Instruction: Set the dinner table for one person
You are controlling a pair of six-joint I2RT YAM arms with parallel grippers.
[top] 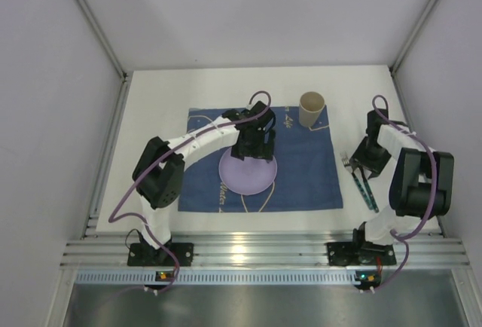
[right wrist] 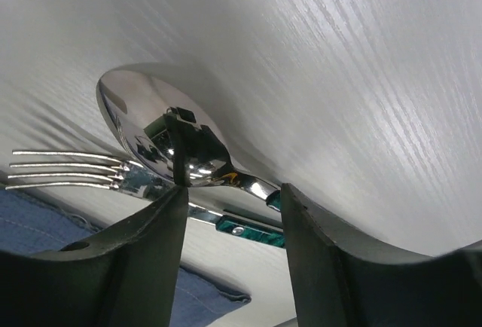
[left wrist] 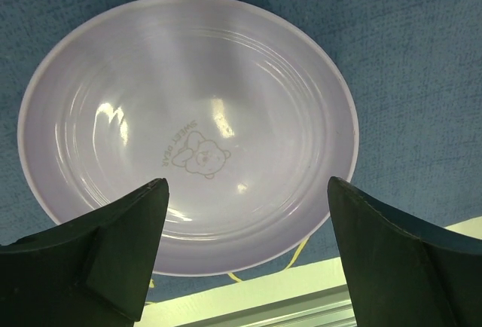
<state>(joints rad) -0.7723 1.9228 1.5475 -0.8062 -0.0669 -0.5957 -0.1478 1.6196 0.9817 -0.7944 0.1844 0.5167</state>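
The white dinner table [top: 151, 116] carries a blue placemat [top: 309, 169] with a lilac plate [top: 247, 176] on it. My left gripper [top: 252, 146] hovers over the plate's far part. In the left wrist view it [left wrist: 245, 184] is open and empty, its fingers [left wrist: 128, 236] above the plate. A spoon and a fork with teal handles [top: 367, 190] lie on the table right of the mat. My right gripper [right wrist: 230, 191] is open, its fingers on either side of the spoon's neck [right wrist: 252, 186]. The spoon bowl [right wrist: 135, 116] and fork tines [right wrist: 60, 169] lie beyond.
A tan paper cup [top: 312, 110] stands upright at the placemat's far right corner. A silver aluminium rail [top: 263, 252] runs along the near edge by the arm bases. Grey walls close in the table on three sides.
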